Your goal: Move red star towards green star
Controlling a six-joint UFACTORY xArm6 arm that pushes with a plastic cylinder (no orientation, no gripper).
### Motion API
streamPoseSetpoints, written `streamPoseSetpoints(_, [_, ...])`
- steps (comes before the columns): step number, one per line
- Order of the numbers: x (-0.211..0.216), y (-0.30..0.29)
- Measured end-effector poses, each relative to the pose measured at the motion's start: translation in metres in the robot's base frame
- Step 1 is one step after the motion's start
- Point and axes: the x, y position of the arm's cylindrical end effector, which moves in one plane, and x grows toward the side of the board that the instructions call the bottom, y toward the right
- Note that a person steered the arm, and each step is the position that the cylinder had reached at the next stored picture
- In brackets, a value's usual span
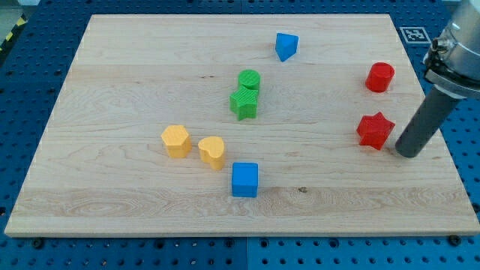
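Observation:
The red star (375, 130) lies on the wooden board at the view's right. The green star (244, 103) lies near the board's middle, far to the red star's left, touching a green cylinder (249, 79) just above it. My tip (408, 153) stands on the board just right of the red star and slightly below it, a small gap apart.
A red cylinder (380, 76) sits above the red star. A blue triangular block (286, 46) is near the view's top. A yellow hexagon (176, 141), a yellow rounded block (212, 151) and a blue cube (244, 179) lie at the lower middle-left. The board's right edge (435, 127) is close to my tip.

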Motion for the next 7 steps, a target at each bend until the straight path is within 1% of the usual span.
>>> streamPoseSetpoints(2, [-0.005,-0.008])
streamPoseSetpoints(3, [-0.006,-0.028])
streamPoseSetpoints(5, [-0.006,-0.031])
streamPoseSetpoints(7, [-0.010,-0.050])
